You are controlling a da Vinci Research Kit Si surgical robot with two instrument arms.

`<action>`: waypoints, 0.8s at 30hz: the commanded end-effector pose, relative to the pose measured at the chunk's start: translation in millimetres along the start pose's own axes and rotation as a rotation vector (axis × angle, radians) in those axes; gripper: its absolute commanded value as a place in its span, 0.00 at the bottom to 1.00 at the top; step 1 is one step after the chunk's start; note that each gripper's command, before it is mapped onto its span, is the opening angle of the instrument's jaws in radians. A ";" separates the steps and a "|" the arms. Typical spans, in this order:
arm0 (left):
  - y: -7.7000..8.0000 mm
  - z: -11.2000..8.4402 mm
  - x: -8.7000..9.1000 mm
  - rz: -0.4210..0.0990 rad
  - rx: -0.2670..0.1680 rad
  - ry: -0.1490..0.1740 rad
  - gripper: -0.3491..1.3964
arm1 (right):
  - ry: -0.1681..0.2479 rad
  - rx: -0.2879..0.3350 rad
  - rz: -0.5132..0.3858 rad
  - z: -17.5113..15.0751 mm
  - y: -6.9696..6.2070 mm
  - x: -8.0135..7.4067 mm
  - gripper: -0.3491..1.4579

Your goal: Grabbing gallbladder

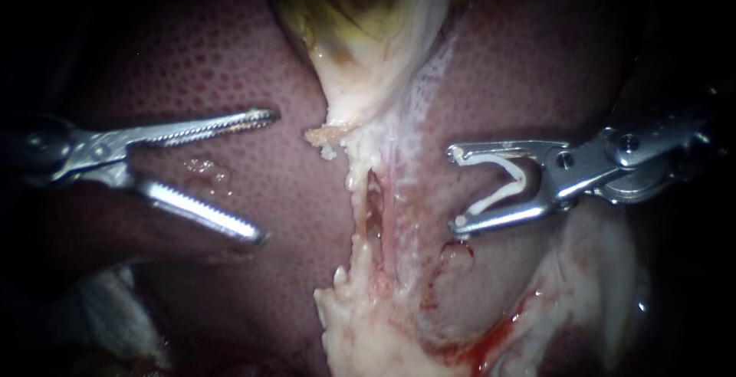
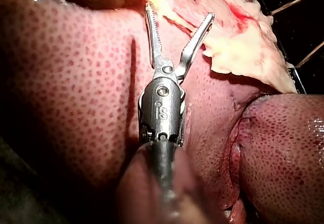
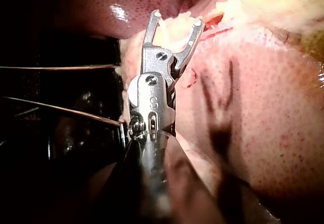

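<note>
Three close cameras.
Endoscope faces the liver straight on; wrist cameras look down the left instrument and right instrument onto the same pale strip.

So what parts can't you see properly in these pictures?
Endoscope view: the gallbladder runs off the top edge, so its full shape is unknown.
Endoscope view: the shafts of the left instrument and of the right instrument, whose jaws hold a white clip, vanish into darkness.
Left wrist view: the shaft nearest the camera is blurred.
Right wrist view: the area beside the shaft is too dark to tell.
</note>
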 end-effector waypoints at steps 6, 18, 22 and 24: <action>-1.4 2.0 -0.2 -0.076 0.051 -0.010 0.50 | 0.000 0.000 0.000 0.0 0.0 0.0 0.53; -2.8 4.5 -1.4 -0.200 0.114 -0.022 0.38 | 0.000 0.000 0.000 0.0 0.0 0.0 0.53; -2.7 4.9 -1.5 -0.244 0.128 -0.026 0.32 | 0.000 0.000 0.000 0.0 0.0 0.0 0.53; -2.7 5.1 -1.5 -0.251 0.133 -0.035 0.29 | 0.000 0.000 0.000 0.0 0.0 0.0 0.53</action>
